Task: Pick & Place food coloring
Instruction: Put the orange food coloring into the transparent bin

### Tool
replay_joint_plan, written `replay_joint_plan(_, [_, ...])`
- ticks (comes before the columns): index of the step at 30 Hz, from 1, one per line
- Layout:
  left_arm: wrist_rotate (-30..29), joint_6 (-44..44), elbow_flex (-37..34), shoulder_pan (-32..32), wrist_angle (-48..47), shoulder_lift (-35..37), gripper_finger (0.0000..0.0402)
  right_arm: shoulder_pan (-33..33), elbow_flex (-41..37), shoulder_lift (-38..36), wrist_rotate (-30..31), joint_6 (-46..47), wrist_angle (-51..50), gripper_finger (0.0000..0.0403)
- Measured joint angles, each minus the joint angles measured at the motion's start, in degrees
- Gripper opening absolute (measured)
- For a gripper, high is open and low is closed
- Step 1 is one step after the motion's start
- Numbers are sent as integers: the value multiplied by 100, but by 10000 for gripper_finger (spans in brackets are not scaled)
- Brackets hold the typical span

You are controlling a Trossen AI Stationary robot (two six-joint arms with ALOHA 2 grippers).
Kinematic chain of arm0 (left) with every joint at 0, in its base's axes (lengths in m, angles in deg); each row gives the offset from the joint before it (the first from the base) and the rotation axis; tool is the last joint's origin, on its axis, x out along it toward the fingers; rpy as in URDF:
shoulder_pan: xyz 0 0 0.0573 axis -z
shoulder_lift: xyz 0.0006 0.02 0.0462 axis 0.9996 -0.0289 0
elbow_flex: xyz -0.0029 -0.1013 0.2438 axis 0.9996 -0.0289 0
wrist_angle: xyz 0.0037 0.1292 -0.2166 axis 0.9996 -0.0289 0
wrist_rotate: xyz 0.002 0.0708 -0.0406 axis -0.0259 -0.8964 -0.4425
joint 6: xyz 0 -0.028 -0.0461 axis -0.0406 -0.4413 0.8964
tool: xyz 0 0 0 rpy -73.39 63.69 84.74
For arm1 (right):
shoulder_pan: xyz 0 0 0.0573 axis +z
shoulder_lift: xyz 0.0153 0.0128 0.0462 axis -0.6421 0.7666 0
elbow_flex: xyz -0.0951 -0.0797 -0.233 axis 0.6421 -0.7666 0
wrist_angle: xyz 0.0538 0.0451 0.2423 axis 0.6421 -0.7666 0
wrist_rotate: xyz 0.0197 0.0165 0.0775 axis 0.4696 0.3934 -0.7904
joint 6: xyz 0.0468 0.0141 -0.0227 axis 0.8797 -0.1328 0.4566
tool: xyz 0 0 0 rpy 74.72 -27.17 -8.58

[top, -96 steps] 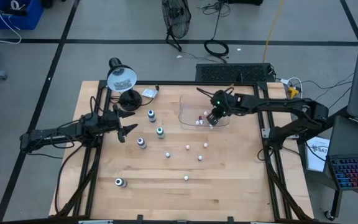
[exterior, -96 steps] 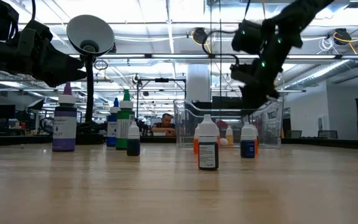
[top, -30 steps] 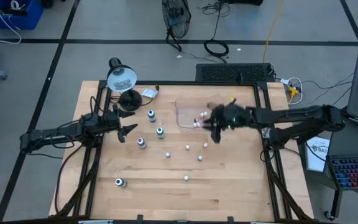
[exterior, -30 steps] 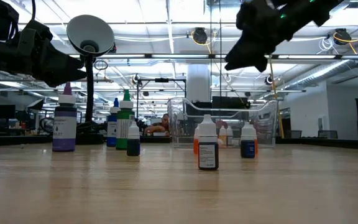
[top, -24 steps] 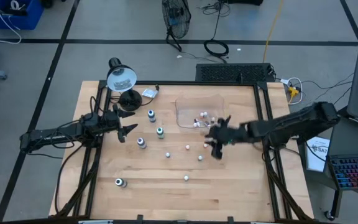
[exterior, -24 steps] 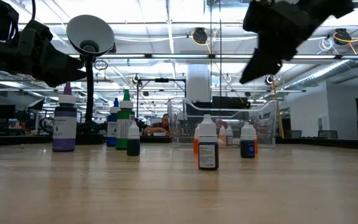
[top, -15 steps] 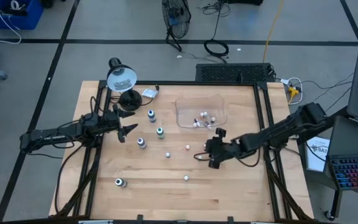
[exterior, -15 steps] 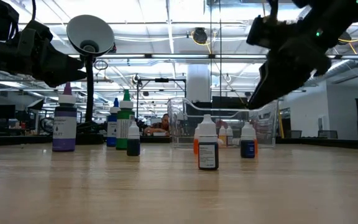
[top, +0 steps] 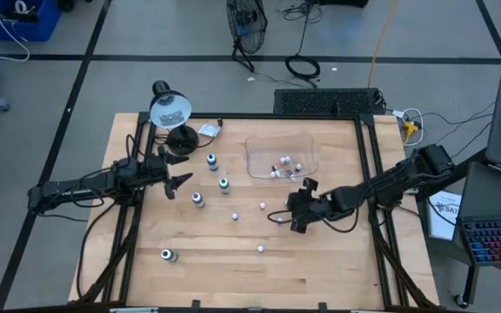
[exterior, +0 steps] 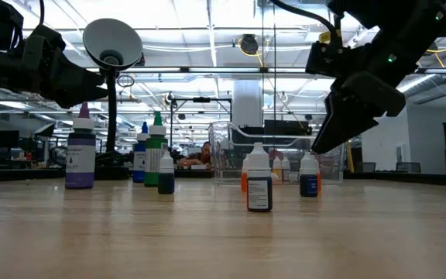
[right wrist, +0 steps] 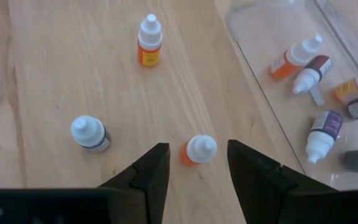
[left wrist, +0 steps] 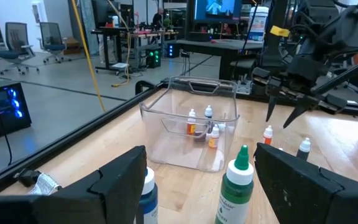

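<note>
Small bottles (right wrist: 316,59) in tray (top: 257,158) (others stand outside).

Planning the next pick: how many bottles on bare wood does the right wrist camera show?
3: an orange-labelled bottle farthest off, a dark-labelled bottle nearer, and an orange bottle seen between the open fingers of the right gripper. Others may lie outside the frame.
</note>
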State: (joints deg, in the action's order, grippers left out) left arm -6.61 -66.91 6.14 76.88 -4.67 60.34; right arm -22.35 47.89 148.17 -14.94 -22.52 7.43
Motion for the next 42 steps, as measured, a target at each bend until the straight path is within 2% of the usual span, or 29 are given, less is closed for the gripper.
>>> replay_joint_plan(17, [-2, 0, -2, 1, 0, 0, 296, -136, -523, 2, 9, 128, 777, 142])
replay_joint_plan(28, [-2, 0, -1, 0, 0, 0, 296, -281, -529, 486, -39, -38, 1165, 139])
replay_joint_plan(42, [-2, 0, -2, 0, -2, 0, 296, -391, -529, 536, -146, -45, 1466, 139])
